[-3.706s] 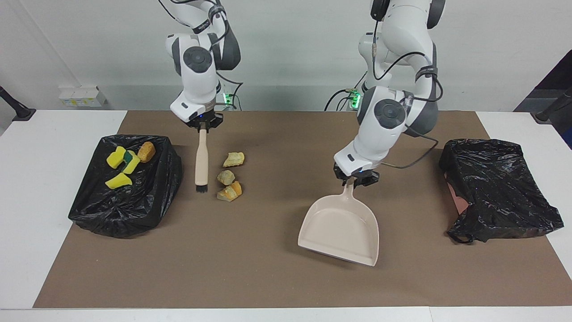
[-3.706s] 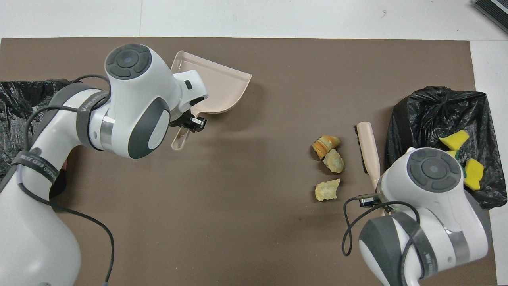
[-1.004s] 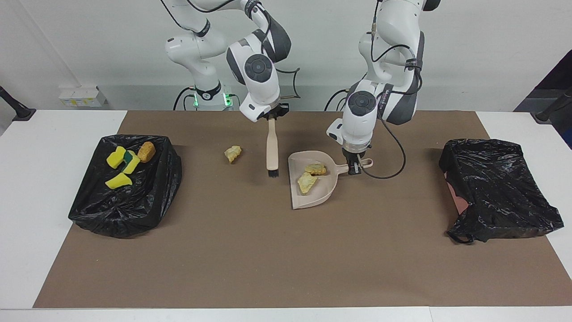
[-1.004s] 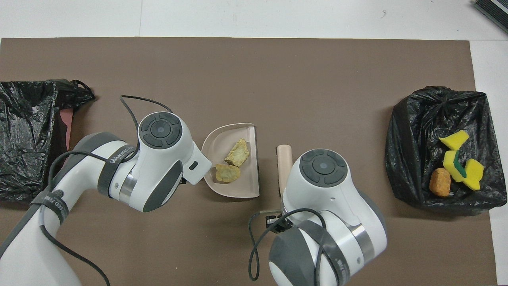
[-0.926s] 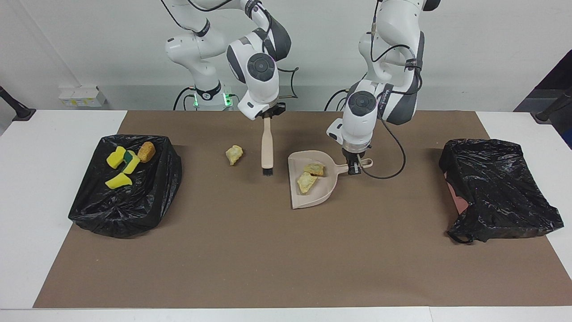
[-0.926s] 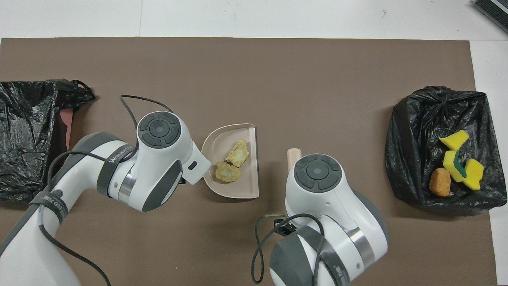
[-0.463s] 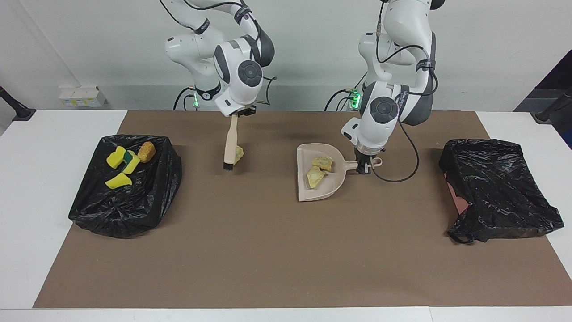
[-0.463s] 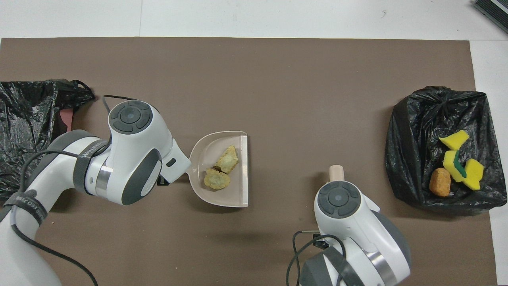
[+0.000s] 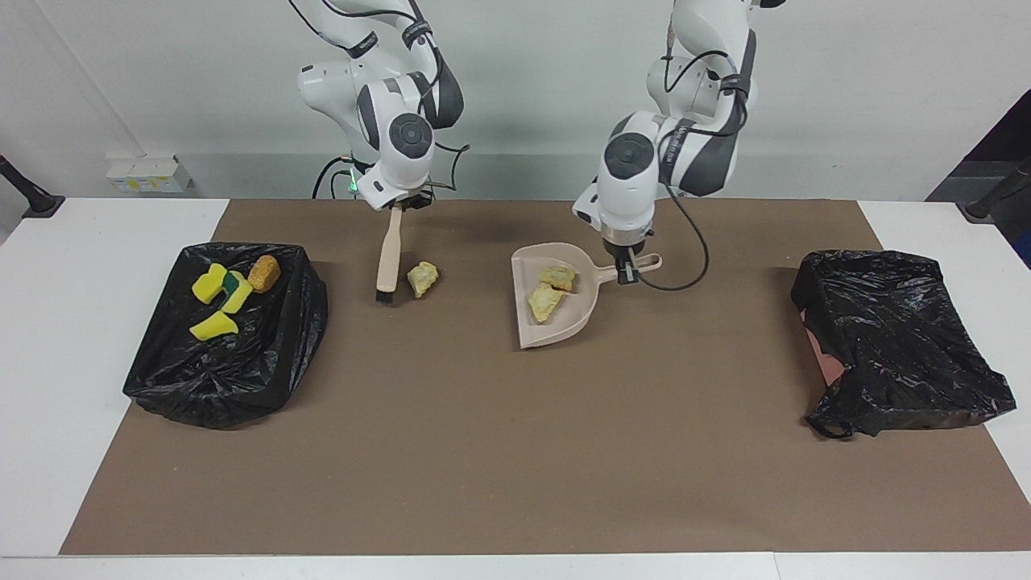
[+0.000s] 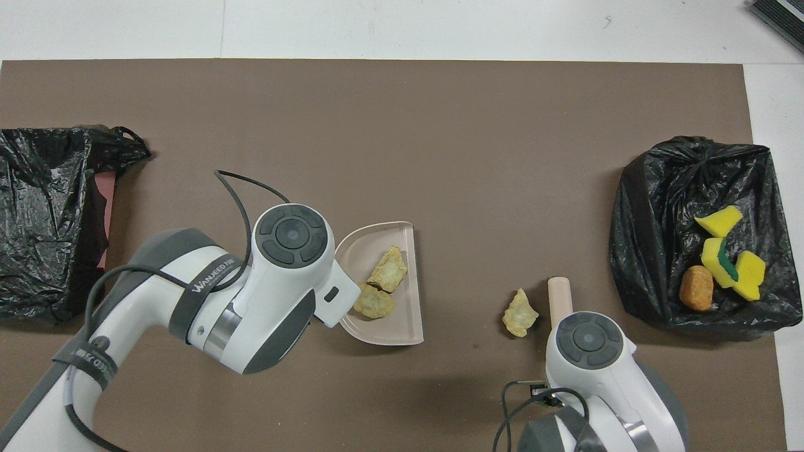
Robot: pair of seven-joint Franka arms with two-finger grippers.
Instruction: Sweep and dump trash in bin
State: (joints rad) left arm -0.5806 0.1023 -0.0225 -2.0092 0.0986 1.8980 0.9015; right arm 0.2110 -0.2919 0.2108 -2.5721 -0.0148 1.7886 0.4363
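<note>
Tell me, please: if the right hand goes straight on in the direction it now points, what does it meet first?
The right hand points down along the brush it holds. Straight on, the bristles would likely meet the brown mat first, just beside the loose pale chunk; depth there is unclear.

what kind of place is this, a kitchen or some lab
Most likely a robotics lab: two white arms at a table under a brown mat, bare wall, staged trash, a dustpan and bag-lined bins.

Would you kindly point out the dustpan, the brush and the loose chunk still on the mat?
dustpan [image 9: 576, 318]: facing view, bare floor of the pan.
brush [image 9: 390, 256]: facing view, middle of its handle.
loose chunk [image 10: 519, 313]: overhead view, its centre.
</note>
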